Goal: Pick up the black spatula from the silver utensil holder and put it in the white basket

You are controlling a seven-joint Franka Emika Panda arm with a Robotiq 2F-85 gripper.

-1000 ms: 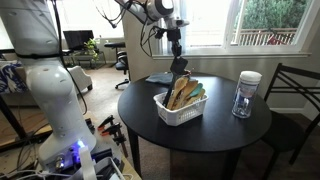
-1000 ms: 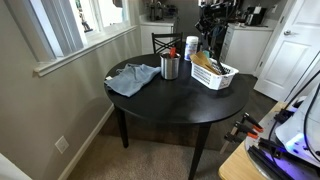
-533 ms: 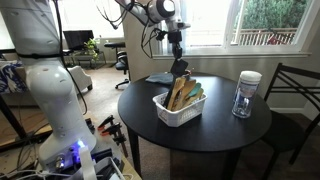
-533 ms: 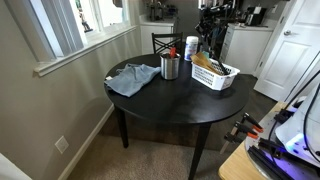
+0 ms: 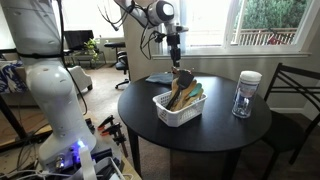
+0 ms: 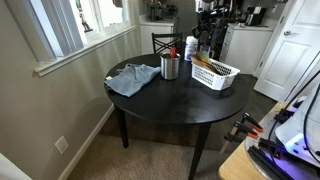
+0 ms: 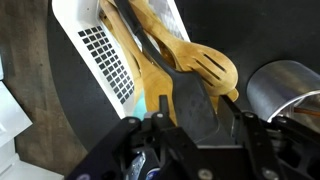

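Observation:
The white basket [image 5: 170,113] [image 6: 224,79] [image 7: 95,45] stands on the round black table and holds light wooden utensils [image 5: 180,96] [image 7: 190,60]. The black spatula [image 5: 183,78] [image 7: 190,100] leans in the basket among them, blade end up. My gripper [image 5: 176,56] [image 7: 197,112] hangs just above it, open. In the wrist view the blade sits between the jaws with a gap on each side. The silver utensil holder [image 6: 170,67] [image 7: 282,85] stands beside the basket.
A clear jar with a white lid [image 5: 246,95] [image 6: 190,47] stands on the table [image 5: 220,135]. A blue cloth [image 6: 132,78] lies next to the holder. A teal utensil [image 5: 198,92] lies in the basket. A chair [image 5: 292,95] stands at the table's edge.
The jaws have gone from shut on the spatula to open. The spatula has dropped lower into the basket, and the gripper sits slightly lower.

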